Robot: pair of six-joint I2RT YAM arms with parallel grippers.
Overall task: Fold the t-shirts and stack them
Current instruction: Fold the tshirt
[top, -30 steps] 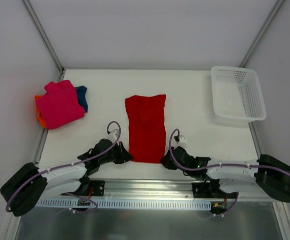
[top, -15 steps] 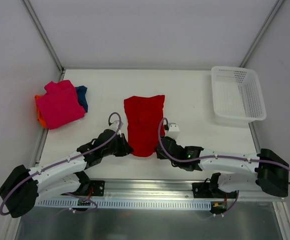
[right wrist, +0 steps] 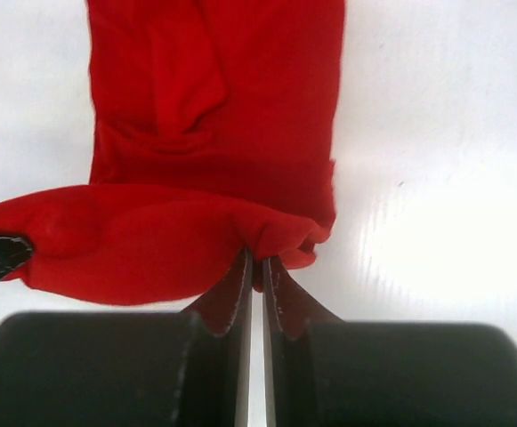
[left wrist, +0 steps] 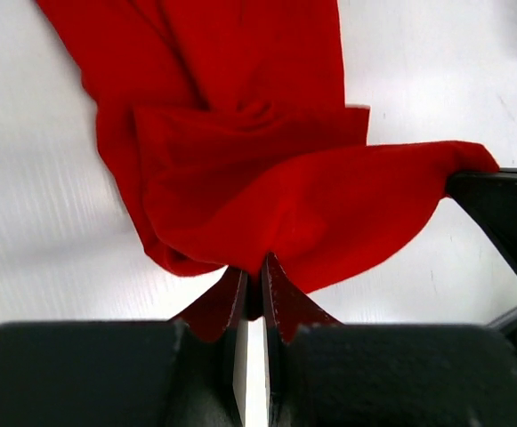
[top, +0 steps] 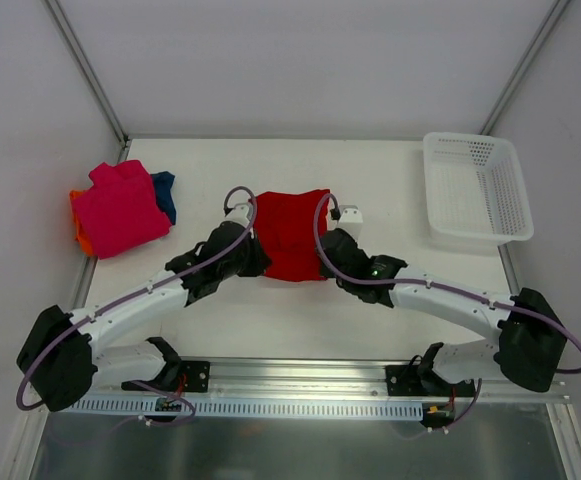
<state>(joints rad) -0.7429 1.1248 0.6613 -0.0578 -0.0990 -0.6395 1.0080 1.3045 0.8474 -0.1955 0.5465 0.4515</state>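
T-shirts in a pile occupy the upper left of the top view. The magenta-pink t-shirt (top: 120, 208) lies uppermost. An edge of the orange t-shirt (top: 79, 232) shows at its left side, and part of the dark blue t-shirt (top: 164, 195) shows at its right side. All three touch one another, near the left edge of the table (top: 390, 320).

The left gripper (top: 253, 258) is positioned just left of frame centre, at the lower left corner of the red t-shirt (top: 290, 235). In the left wrist view its jaws stand narrow, pinching a fold of red cloth between the fingertips. The raised hem runs to the right of that view, where a black finger (left wrist: 507, 213) of the other arm meets its far corner.

The red t-shirt lies at the centre of the table. Its far portion is flat on the surface; its near hem is lifted above that portion.

The right gripper (top: 322, 255) is positioned at the lower right corner of the red t-shirt. In the right wrist view its jaws stand narrow, clamped on bunched hem cloth.

The white mesh basket (top: 475, 190) stands at the upper right, well apart from the red t-shirt.
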